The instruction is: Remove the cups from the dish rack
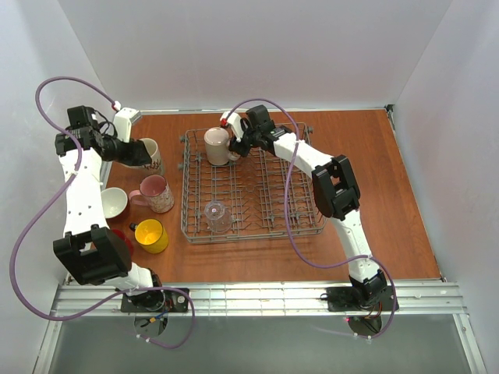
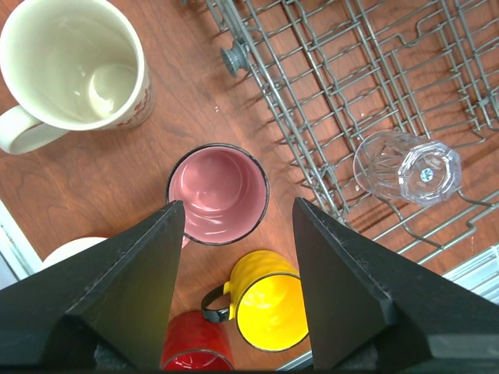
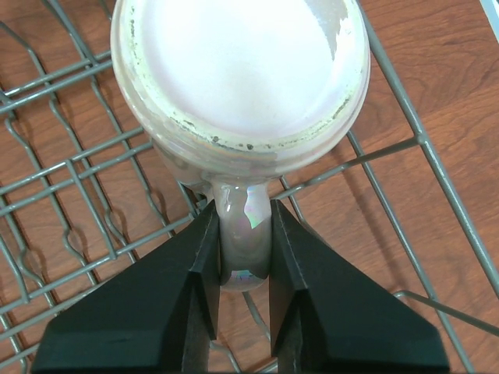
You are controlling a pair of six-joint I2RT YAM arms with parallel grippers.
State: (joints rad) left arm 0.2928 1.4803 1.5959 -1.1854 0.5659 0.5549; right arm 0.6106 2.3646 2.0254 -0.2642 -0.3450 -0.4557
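Note:
The grey wire dish rack [image 1: 308, 204] sits mid-table. An upside-down beige mug [image 1: 216, 146] stands in its back left corner. My right gripper [image 1: 236, 145] is shut on that mug's handle [image 3: 244, 234], base up in the right wrist view [image 3: 242, 70]. A clear glass [image 1: 217, 216] lies in the rack's front left, also in the left wrist view [image 2: 409, 165]. My left gripper [image 1: 140, 154] is open and empty, raised over the cups left of the rack: a cream mug [image 2: 74, 66], pink mug [image 2: 218, 195], yellow mug [image 2: 269, 308] and red mug [image 2: 195, 347].
A white bowl [image 1: 114, 202] stands by the left wall beside the pink mug [image 1: 156, 192]. The yellow mug [image 1: 150, 235] and the red mug [image 1: 121, 236] sit near my left arm's base. White walls close in the table on three sides.

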